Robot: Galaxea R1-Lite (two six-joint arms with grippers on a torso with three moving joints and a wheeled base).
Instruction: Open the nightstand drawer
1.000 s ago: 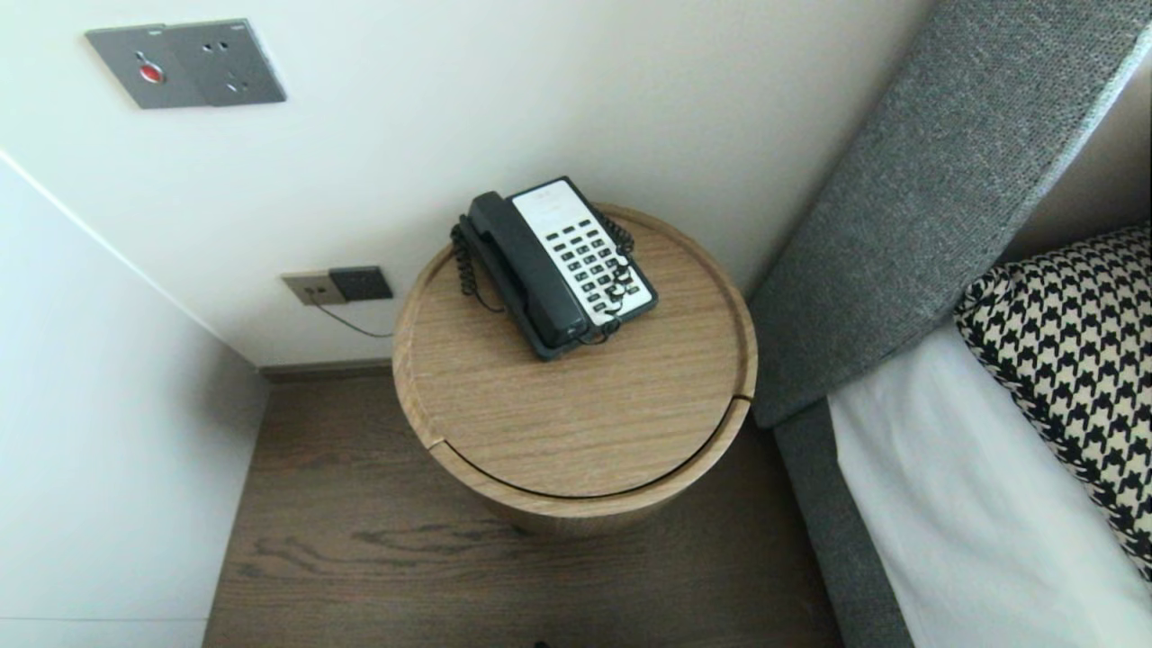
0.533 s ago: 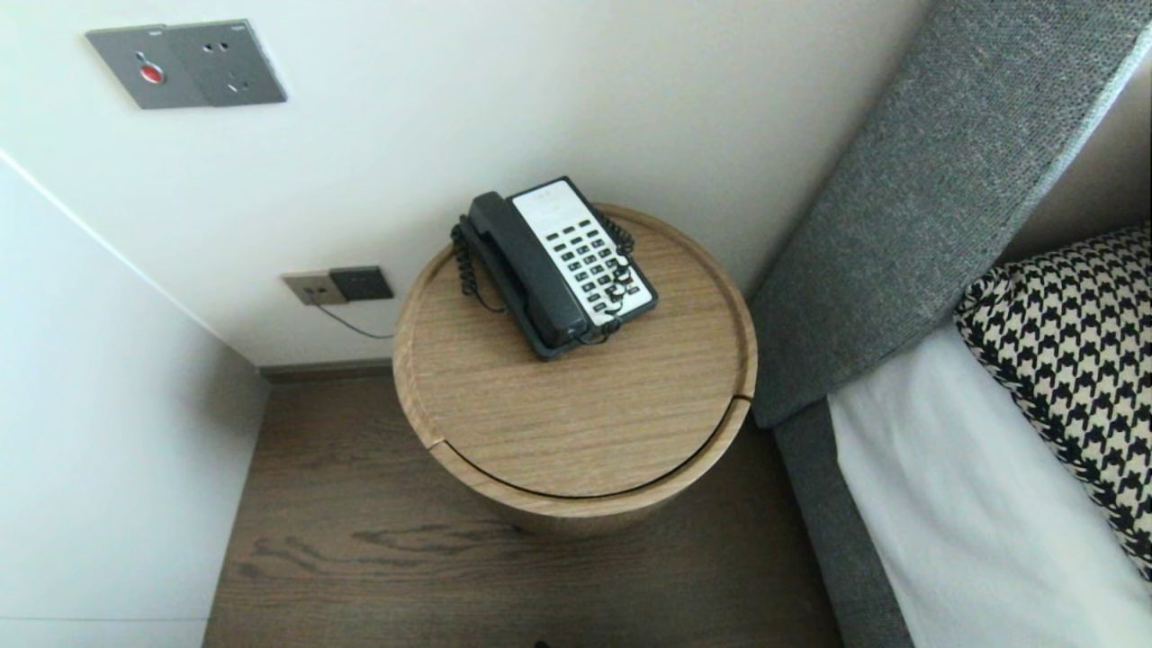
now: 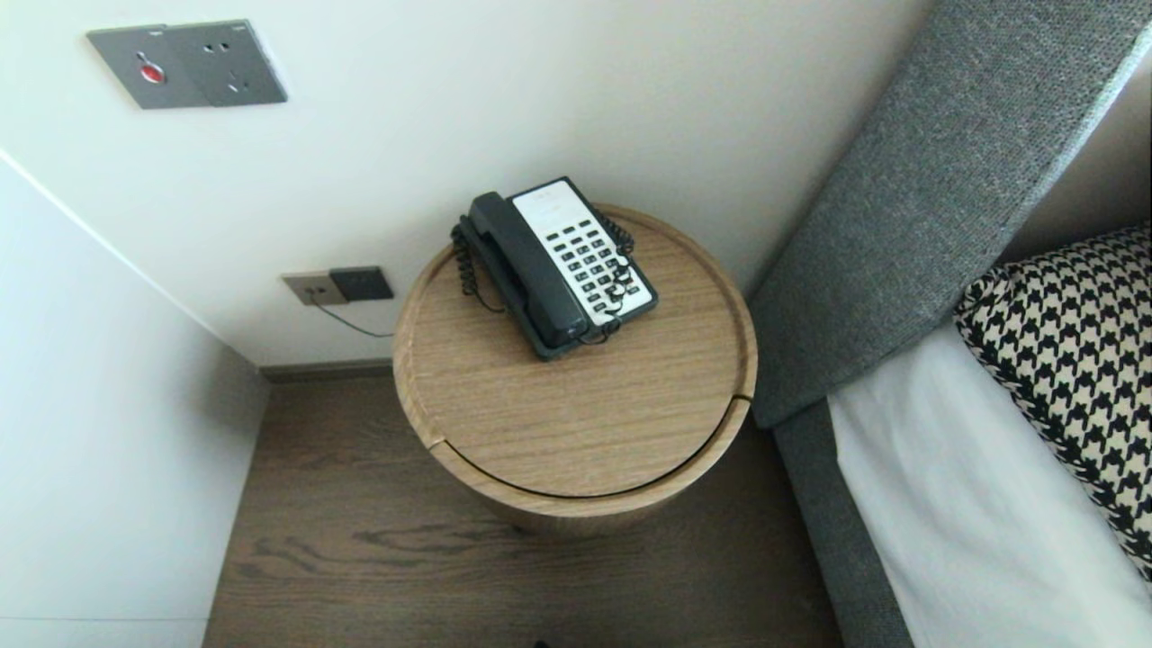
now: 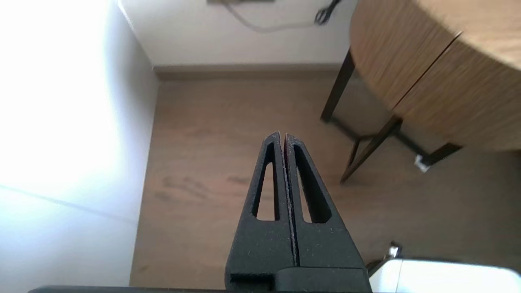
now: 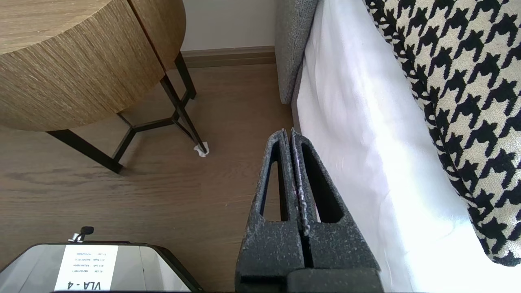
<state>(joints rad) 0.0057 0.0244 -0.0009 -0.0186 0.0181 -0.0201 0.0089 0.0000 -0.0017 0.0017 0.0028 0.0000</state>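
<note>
Low over the brown wood-plank floor [image 4: 203, 171], the left gripper [image 4: 282, 134] is seen with its black fingers pressed together on nothing. The round light-oak bedside table [image 4: 427, 81] is stood near it on thin black legs. Just beside the white bed sheet [image 5: 358, 134], the right gripper [image 5: 290, 131] is likewise closed and empty. On the table's top, toward the wall, a black-and-white corded desk telephone [image 3: 558, 265] is set, its handset cradled. A black-and-white houndstooth pillow [image 5: 460, 81] is laid on the sheet.

Round side table [image 3: 576, 423], lt wood, raised rim, curved seam across near edge, thin blk legs, upright, far side by wall [image 3: 540, 90], bed [image 3: 972, 504] just right
</note>
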